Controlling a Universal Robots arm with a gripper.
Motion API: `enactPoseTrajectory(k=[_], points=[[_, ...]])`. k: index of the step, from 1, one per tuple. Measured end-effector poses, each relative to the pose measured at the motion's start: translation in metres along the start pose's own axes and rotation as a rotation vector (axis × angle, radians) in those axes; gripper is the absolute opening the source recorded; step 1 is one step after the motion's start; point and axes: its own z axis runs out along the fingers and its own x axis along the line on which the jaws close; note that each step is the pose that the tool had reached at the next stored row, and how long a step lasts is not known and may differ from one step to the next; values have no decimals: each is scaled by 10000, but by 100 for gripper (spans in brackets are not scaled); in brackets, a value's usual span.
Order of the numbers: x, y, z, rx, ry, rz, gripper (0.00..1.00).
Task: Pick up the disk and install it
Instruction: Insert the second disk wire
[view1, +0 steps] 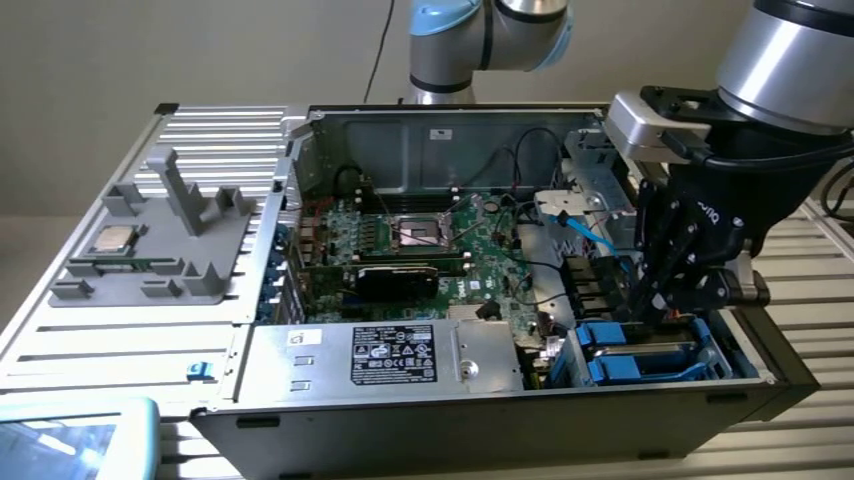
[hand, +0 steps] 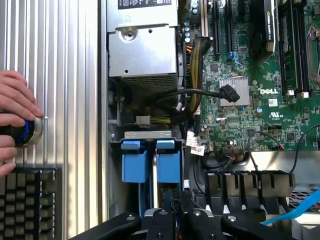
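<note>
The gripper hangs low over the drive bay in the near corner of the computer case, at the exterior view's right. Two blue frames stand side by side in that bay. The disk looks to be the one in line with the gripper, seated on edge with only its blue end showing.

Whether the fingers are clamped on the frame, I cannot tell: dark linkage covers the spot where they meet it.

Judging by this, the step in hand is seating the disk. To do it well, the frame should stay square to the bay's slot and parallel to its blue neighbour, and be pushed straight along the slot without twisting. The black cable looping just beyond the bay should be kept out of the way.

The disk's silver body and label are hidden inside the bay, so how deep it sits is unclear, and so is any latch.

Farther along the case's near edge lies a silver box. Beyond it is the green circuit board.

On the ribbed bench beside the case, a person's hand rests on a round button, next to a keyboard cut off at the edge.
</note>
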Motion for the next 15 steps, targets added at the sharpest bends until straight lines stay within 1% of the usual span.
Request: enactPoseTrajectory(k=[6, 13, 15], points=[[12, -2, 26, 1, 1, 1, 16], [8, 0, 40, 10, -19, 1, 16], [-3, 5, 39, 23, -20, 4, 16]])
